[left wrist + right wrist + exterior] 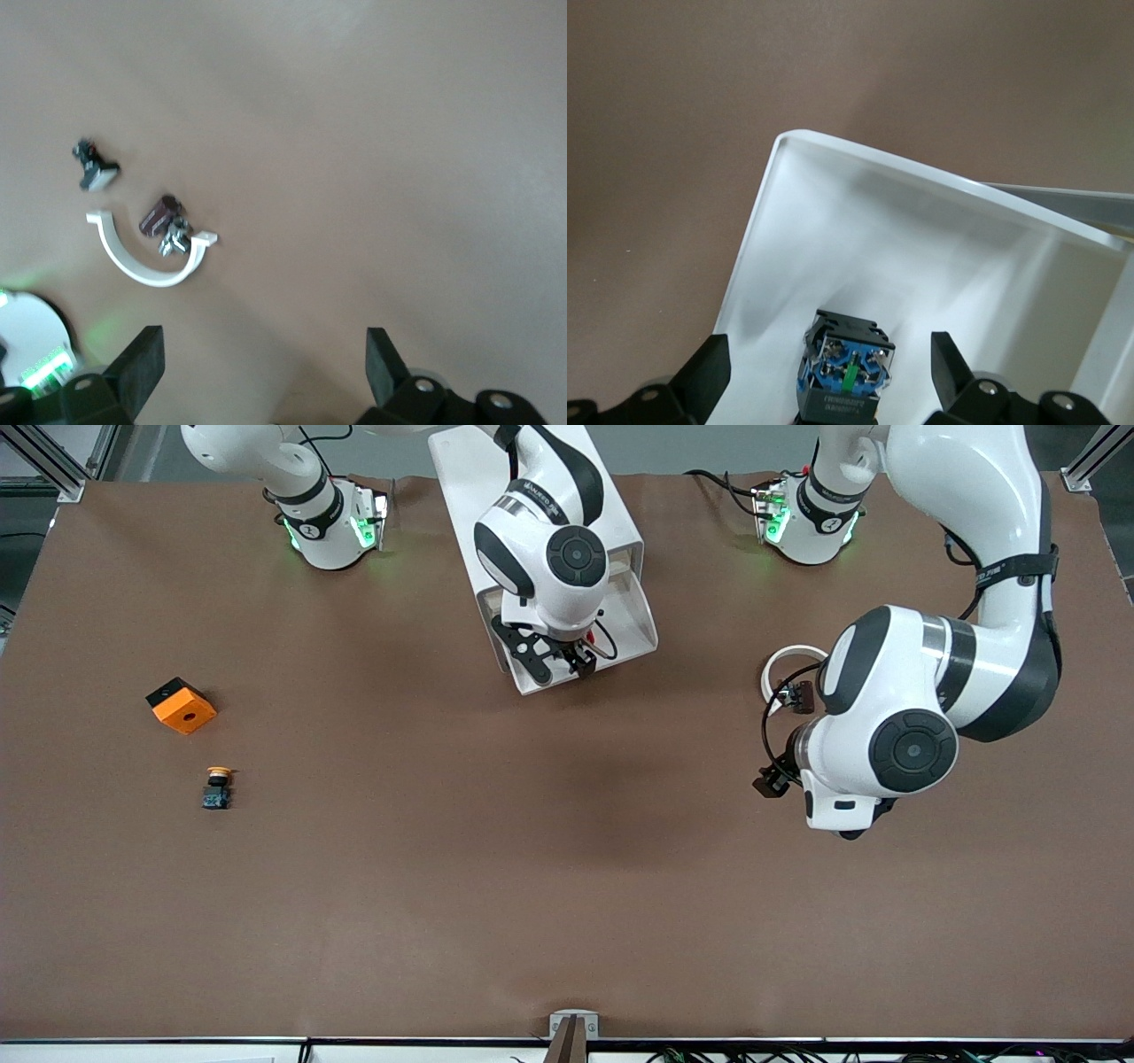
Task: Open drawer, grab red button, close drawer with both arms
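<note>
The white cabinet (478, 478) stands near the robots' bases, and its drawer (633, 615) is pulled out toward the front camera. My right gripper (560, 662) is down in the open drawer (859, 221). In the right wrist view the right gripper (830, 359) is open. The button (846, 367) lies in the tray between the fingers, blue base showing, with gaps on both sides. Its cap is hidden. My left gripper (850, 831) hangs over bare table toward the left arm's end. It is open and empty in the left wrist view (264, 363).
An orange cube with a hole (182, 705) and a yellow-capped button (217, 786) lie toward the right arm's end. A white half ring (784, 660) (146, 257) and small dark parts (164, 217) lie beside the left arm.
</note>
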